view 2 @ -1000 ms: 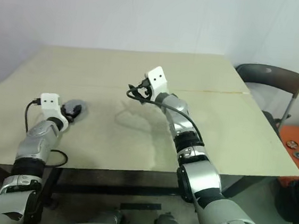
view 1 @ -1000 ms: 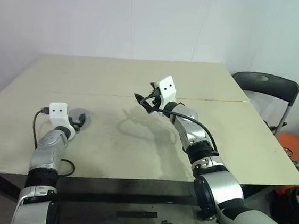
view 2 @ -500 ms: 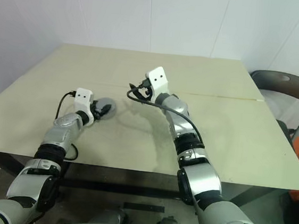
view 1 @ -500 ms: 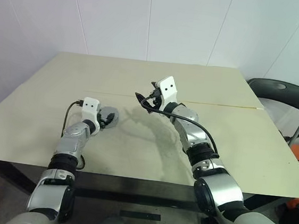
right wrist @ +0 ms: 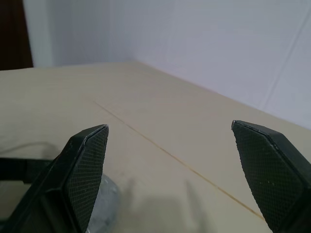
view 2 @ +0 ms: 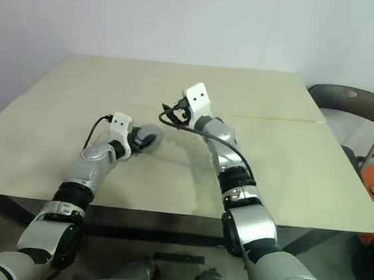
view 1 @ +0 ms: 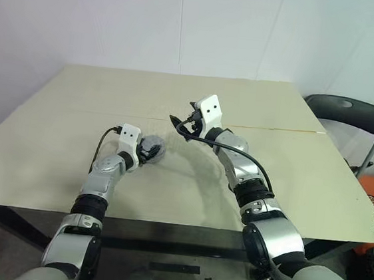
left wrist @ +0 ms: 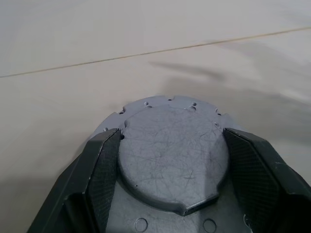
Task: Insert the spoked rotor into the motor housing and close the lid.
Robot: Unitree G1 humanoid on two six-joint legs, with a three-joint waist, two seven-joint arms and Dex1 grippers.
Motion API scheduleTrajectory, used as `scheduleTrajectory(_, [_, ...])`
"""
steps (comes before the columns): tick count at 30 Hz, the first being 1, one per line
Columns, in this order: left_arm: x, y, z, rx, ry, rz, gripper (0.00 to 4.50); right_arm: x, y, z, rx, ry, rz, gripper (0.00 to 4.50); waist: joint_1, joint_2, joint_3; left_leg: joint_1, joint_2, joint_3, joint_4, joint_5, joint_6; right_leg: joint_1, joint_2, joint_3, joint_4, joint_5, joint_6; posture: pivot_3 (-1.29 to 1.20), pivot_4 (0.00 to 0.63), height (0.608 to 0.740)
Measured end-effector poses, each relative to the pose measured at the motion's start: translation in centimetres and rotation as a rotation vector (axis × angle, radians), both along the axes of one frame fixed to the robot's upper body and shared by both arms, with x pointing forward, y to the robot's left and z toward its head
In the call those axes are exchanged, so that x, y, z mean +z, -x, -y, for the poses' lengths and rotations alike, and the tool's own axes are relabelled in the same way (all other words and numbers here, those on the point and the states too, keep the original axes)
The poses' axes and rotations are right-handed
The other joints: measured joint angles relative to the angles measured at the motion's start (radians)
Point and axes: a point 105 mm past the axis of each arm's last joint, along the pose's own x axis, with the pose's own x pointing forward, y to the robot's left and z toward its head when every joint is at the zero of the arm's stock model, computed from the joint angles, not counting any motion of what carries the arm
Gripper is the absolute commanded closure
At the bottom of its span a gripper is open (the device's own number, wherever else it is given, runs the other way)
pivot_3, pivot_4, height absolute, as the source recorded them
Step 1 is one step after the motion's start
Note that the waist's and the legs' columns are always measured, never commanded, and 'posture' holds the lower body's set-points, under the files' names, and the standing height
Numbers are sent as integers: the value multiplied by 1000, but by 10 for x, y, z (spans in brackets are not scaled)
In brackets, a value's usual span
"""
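Round grey motor housing [left wrist: 173, 150], smooth scuffed flat face up with small holes round its stepped rim, clamped by its sides between the left gripper's [left wrist: 171, 160] two black fingers [left wrist: 104, 167]. Carried level, near the middle of the beige table [view 1: 291, 164], just short of its seam.

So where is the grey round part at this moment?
The grey round part sits between the fingers of the left gripper, left of the table's middle, below the raised, empty right gripper.

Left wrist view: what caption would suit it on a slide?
Left gripper clamps a round grey disc between its fingers above the beige table.
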Motion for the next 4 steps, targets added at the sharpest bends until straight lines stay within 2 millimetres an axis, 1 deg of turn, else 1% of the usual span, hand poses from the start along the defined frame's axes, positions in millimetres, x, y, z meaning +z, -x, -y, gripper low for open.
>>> scheduleTrajectory(4, [0,1,7,-30,-7,8,1450,0,0,1,-8,-3,2,239,-23,0,0,0,1,0,-1,0,0,-1,0,0,0,0,0,0,0,740])
